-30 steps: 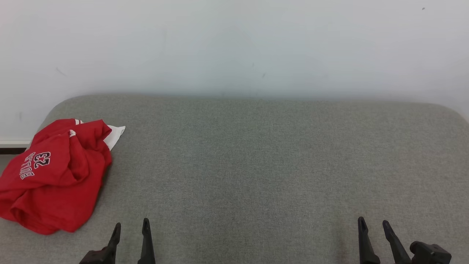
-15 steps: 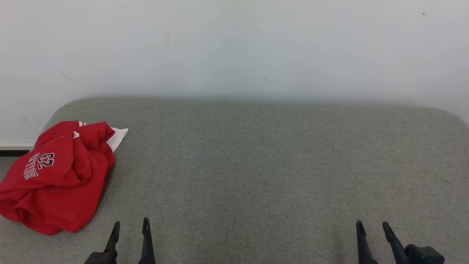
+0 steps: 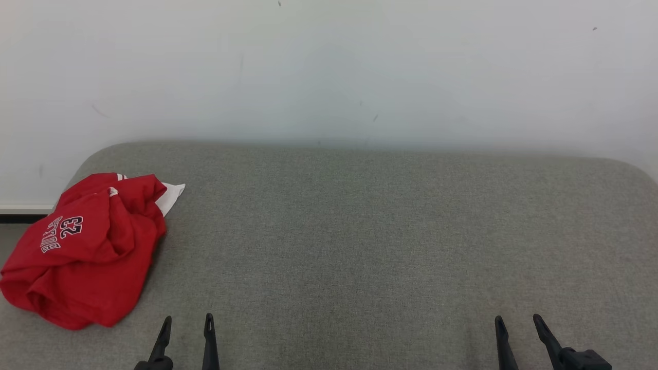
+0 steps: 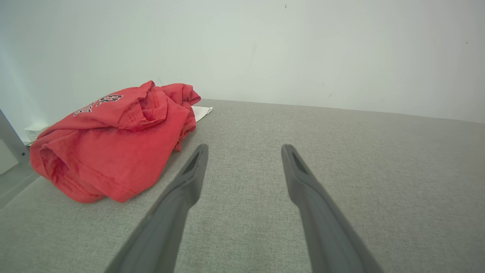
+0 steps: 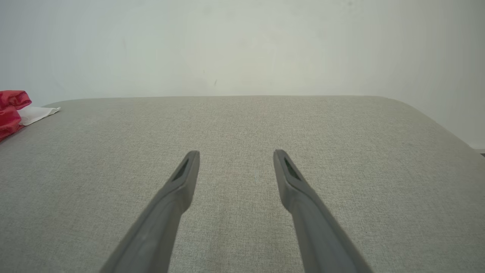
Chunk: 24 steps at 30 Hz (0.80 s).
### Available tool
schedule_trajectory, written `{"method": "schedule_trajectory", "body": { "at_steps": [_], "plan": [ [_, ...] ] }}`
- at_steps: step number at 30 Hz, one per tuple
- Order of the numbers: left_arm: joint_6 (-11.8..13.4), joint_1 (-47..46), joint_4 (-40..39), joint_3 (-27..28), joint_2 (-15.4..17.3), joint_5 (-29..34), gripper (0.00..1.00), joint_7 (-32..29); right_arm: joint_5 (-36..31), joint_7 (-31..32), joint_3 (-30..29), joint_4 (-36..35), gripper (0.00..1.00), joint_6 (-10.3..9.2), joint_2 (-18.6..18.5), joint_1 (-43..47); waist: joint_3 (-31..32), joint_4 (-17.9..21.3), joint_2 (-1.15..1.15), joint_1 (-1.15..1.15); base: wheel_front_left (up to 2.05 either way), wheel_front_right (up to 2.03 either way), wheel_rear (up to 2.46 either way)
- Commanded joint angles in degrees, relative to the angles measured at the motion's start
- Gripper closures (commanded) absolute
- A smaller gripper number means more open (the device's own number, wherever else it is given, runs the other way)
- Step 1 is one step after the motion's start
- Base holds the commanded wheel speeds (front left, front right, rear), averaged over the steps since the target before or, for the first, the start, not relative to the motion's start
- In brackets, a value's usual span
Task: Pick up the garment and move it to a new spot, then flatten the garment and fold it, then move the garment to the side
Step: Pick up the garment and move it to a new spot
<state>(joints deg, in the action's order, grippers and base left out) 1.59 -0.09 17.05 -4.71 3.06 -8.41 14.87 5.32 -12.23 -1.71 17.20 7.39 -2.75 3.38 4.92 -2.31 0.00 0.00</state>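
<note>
Leftward, red garment [image 3: 82,252], near left fingers [image 3: 209,339]

Left end effector [image 3: 187,317], right end effector [image 3: 517,317]: tapered black fingers [image 4: 182,197] (slotted).

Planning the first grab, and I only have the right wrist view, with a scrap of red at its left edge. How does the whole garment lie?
Observer: The red garment is a crumpled heap at the left end of the grey padded surface.
Operator: Where is the left gripper relative to it?
Observer: The left gripper is open, nearer the robot than the heap and just to its right, not touching it.
Operator: Any marking to orient by?
Observer: A number print reading 23 faces up on top.
</note>
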Motion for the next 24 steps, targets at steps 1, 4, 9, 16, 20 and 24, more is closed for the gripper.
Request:
{"method": "schedule_trajectory", "body": {
  "at_steps": [1,4,9,16,20,24],
  "plan": [
    [0.1,0.5,0.2,0.2,-0.1,1.4,0.0,0.5,-1.4,-0.4,0.1,-0.3,0.0,0.19,-0.2,0.5,0.0,0.0,0.0,0.0,0.0,0.0,0.0],
    [-0.2,0.5,0.5,0.4,-0.1,0.6,0.0,0.4,-1.0,-0.2,0.2,-0.4,0.0,0.19,-0.2,0.5,-0.2,0.0,0.0,0.0,0.0,0.0,0.0],
    [-0.4,0.4,0.7,0.4,-0.2,0.3,0.0,0.4,-0.9,-0.1,0.1,-0.6,0.0,0.19,-0.2,0.5,-0.5,0.1,0.0,0.0,0.0,0.0,0.0],
    [-0.3,-0.1,0.8,0.2,-0.2,-0.2,0.0,0.4,-0.7,-0.3,-0.1,-0.6,0.0,0.19,-0.2,0.5,-0.8,-0.1,0.0,0.0,0.0,0.0,0.0],
    [-0.1,-0.9,1.1,-0.2,-0.2,-0.5,0.0,0.4,-0.7,-0.4,-0.5,-0.6,0.0,0.19,-0.2,0.8,-0.8,-1.5,0.0,0.0,0.0,0.0,0.0],
    [0.3,-1.0,0.9,-0.3,-0.2,-0.5,0.0,0.4,-0.5,-0.5,-0.2,-0.6,0.0,0.19,-0.2,0.9,-0.8,-4.5,0.0,0.0,0.0,0.0,0.0]
  ]
}}
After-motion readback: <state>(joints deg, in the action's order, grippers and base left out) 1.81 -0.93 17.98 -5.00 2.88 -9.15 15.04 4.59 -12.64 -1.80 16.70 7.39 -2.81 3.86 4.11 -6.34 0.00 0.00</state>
